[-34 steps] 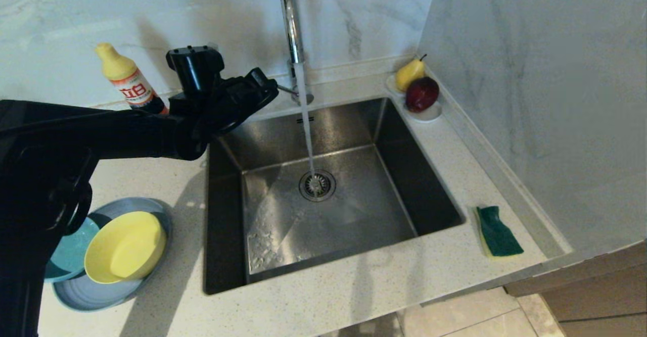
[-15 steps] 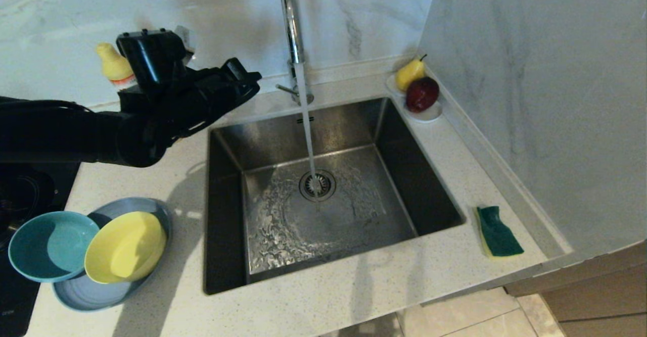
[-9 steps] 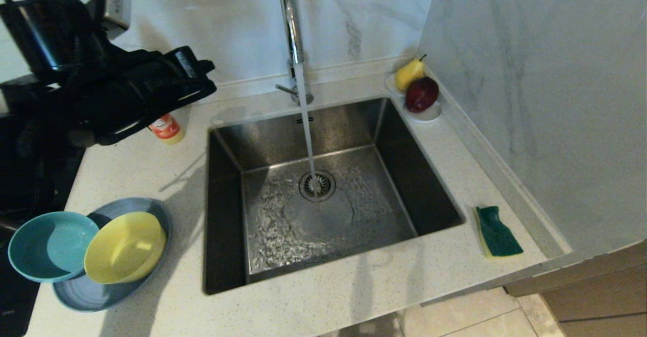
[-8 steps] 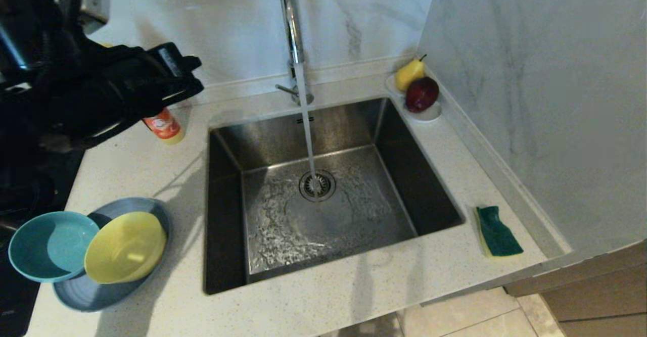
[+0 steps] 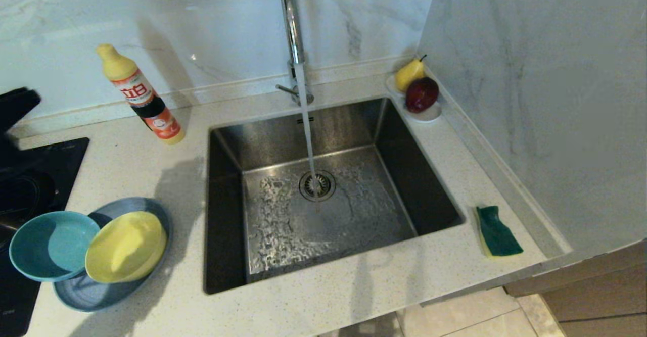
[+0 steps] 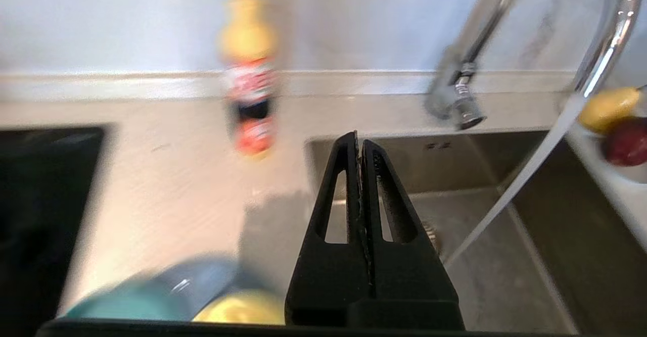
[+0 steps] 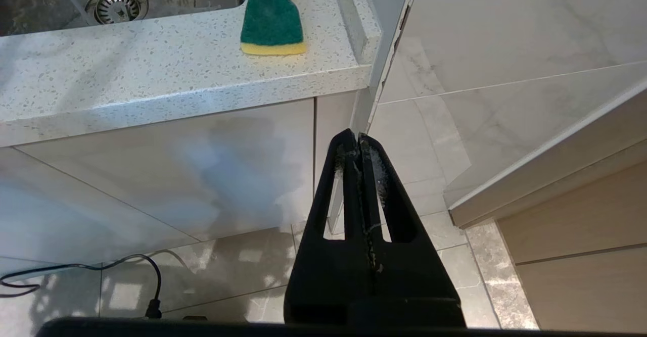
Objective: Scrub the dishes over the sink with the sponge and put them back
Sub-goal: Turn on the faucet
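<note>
Both grippers pressed together, holding nothing.
Left gripper (image 6: pixel 360 142) probably hangs near my counter's left edge; sponge (image 5: pixel 497 231) lies at its right edge.

1. Bright, uneven light falls on the countertop (image 5: pixel 323 301); glare streaks the tap (image 5: pixel 291 29).
2. A soft shadow lies beside the sink (image 5: pixel 323 195), towards the detergent bottle (image 5: pixel 139 94).
3. The left wrist view smears that bottle.

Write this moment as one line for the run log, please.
tap: running into sink | sponge: on counter, untouched | dishes: stacked left of sink | left end effector: shut, empty | right end effector: shut, parked above counter height
</note>
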